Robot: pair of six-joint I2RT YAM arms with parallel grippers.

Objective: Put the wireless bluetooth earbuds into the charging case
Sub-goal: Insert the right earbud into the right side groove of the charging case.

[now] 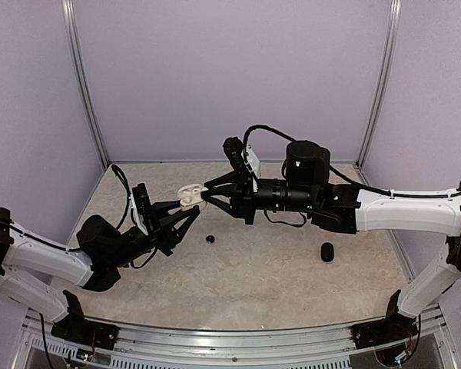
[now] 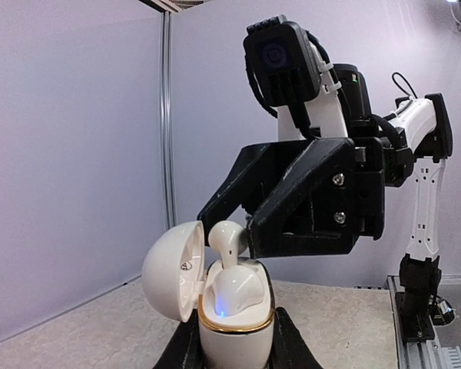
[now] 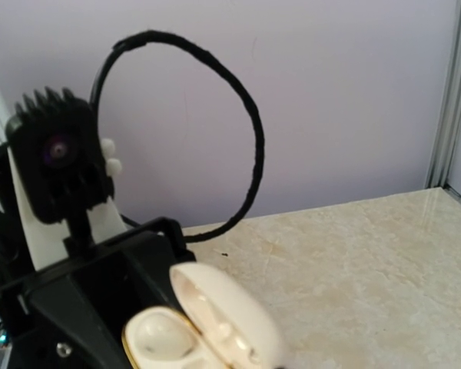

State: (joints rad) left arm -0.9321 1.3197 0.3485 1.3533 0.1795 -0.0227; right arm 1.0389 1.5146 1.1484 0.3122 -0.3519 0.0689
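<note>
Down at the near edge, both arms rose off the metal rail (image 1: 230, 338); out on the pale marbled table (image 1: 253, 288) a black pebble-shaped thing (image 1: 327, 251) lay to the right, and a tiny black rounded piece (image 1: 210, 239) sat alone near the middle, well apart from it; nothing touched either one.

Further in and up off the table, here was the action: the left gripper (image 1: 187, 207) pointed in from the left with its jaws closed on the white charging case (image 2: 234, 342), one finger pressed to each flank, the case upright and clear of the table. Its lid (image 2: 169, 269) hung open to the left; a gold band (image 2: 238, 326) ringed the rim; a small blue light (image 2: 220, 312) glowed inside. One white earbud (image 2: 236, 287) sat down in its well; the second earbud (image 2: 226, 237) stood beside it toward the lid, its rounded top poking well above the rim, not seated.

The right gripper (image 1: 207, 194) met the case from the opposite side, tips right at that raised bud; its jaws stood partly open with the bud's top between them, the near finger against it; whether they actually pinched it, I could not tell.

Behind it all, lilac walls (image 1: 230, 77) closed off the back.
</note>
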